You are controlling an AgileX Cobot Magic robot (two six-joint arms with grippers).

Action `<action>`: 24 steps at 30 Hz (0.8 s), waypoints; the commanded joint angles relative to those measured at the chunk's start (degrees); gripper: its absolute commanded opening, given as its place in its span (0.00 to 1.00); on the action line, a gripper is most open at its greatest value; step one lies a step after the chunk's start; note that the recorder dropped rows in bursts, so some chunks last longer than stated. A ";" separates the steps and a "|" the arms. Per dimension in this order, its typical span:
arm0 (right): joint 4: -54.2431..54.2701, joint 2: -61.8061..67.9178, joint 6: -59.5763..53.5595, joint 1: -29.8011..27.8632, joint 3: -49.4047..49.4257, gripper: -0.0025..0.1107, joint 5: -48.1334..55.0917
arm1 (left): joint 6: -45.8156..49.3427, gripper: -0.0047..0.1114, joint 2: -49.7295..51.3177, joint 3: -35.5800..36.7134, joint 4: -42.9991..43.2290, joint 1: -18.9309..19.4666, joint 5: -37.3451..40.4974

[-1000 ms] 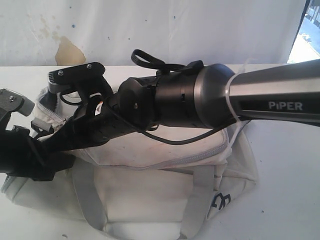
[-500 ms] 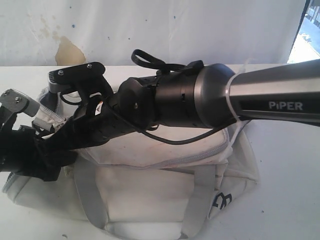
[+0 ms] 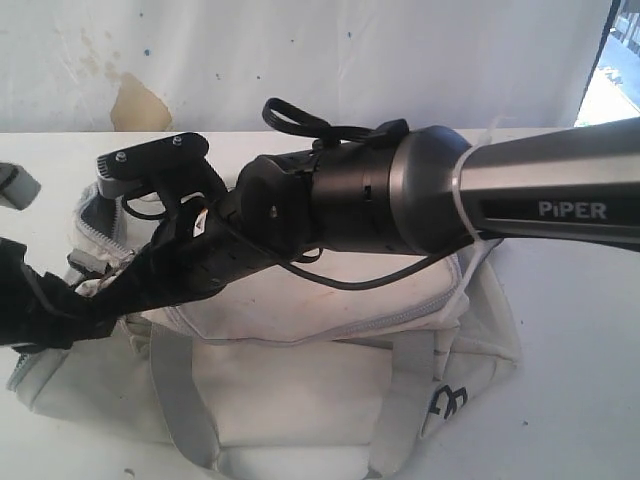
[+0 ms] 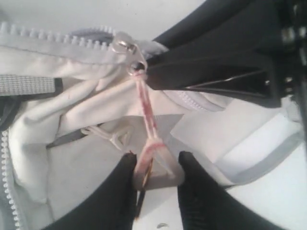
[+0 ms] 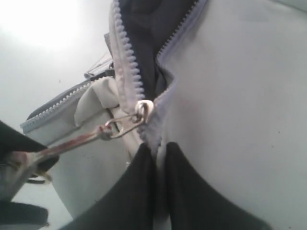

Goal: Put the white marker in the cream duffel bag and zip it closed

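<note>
Though partly open, left claw [image 4: 156, 161] pinches zipper pull [image 4: 149, 122].

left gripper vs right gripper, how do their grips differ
The left gripper clamps the reddish-stained zipper pull; the right gripper pinches the cream duffel bag fabric just by the slider. The left gripper's jaws stand apart by the pull's width; the right gripper's nearly meet. Both are closed on something at the same zipper end.

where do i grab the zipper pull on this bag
Take the zipper pull by its wide flat end tab, coming from the end away from the slider. The cord between is thin and likely to slip; the tab offers flat faces for pinching.
</note>
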 commanded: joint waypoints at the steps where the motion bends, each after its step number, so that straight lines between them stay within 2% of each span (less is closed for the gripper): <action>1: -2.19 -0.01 -0.21 -1.13 0.10 0.02 1.84 | -10.72 0.04 -0.69 -5.14 2.83 -0.02 9.45; 5: -2.59 0.79 -3.43 -1.13 0.10 0.02 5.07 | -16.76 0.04 -0.69 -10.32 2.83 1.45 15.26; 9: -2.59 0.79 -5.82 -1.13 0.10 0.02 5.80 | -20.43 0.04 -0.69 -14.57 3.04 7.57 22.53; 14: -2.59 0.79 -8.18 -0.92 0.10 0.02 5.05 | -24.61 0.04 -0.57 -16.43 2.64 14.00 22.58; 24: -4.23 0.79 -14.26 0.03 0.21 0.02 4.99 | -28.08 0.04 4.23 -16.30 -2.75 14.83 18.76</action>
